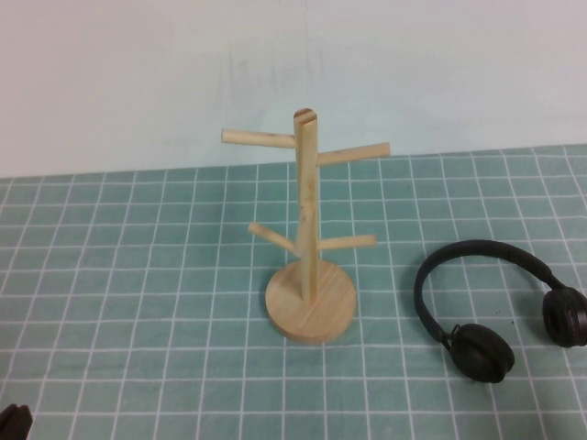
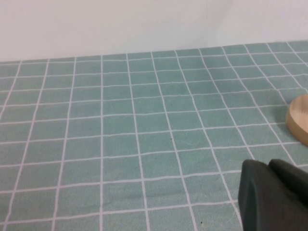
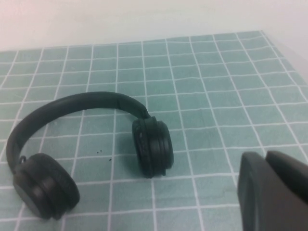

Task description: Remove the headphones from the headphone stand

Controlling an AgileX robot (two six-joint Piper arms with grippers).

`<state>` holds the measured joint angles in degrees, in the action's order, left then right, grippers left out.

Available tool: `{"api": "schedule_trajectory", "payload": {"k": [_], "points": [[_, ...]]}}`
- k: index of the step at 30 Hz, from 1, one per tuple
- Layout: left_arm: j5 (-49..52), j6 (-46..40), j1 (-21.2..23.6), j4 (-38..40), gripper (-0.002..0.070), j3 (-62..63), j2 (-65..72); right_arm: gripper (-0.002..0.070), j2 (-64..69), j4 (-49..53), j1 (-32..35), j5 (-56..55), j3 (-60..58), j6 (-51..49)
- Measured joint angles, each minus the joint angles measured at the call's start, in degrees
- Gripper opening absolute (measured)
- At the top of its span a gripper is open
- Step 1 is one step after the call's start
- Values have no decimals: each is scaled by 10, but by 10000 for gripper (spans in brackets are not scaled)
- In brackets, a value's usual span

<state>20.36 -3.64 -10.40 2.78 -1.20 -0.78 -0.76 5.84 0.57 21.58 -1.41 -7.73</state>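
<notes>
The headphones (image 1: pixel 491 307) lay flat on the green checked table cover (image 1: pixel 138 275), to the right of the headphone stand (image 1: pixel 309 234) and clear of it — no part of the band touched a peg or the base. All four pegs stood bare. Judged from that, the removal looked done, and what remained was only to keep both arms away from the stand so nothing got knocked over.

In the right wrist view the headphones (image 3: pixel 86 149) rested with one ear cup on its edge and the other lying nearer the camera, the thin band arching between them. The right gripper (image 3: pixel 274 192) showed only as a dark bulk near them; it held nothing, but whether its fingers were spread or pressed together could not be told. It was out of the high view.

The left gripper (image 2: pixel 272 195) sat low at the table's near left corner, well apart from the stand's base (image 2: pixel 298 125) — its fingers' state likewise could not be told.

No brand, label or writing was legible on anything.
</notes>
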Motion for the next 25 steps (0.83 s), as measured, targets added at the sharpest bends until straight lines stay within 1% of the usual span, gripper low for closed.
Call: {"api": "schedule_trajectory", "payload": {"k": [7, 25], "points": [[0, 0, 0, 0, -6, 0, 0, -8, 0, -4, -18, 1, 0, 45], [0, 0, 0, 0, -6, 0, 0, -8, 0, -13, -25, 2, 0, 35]]}}
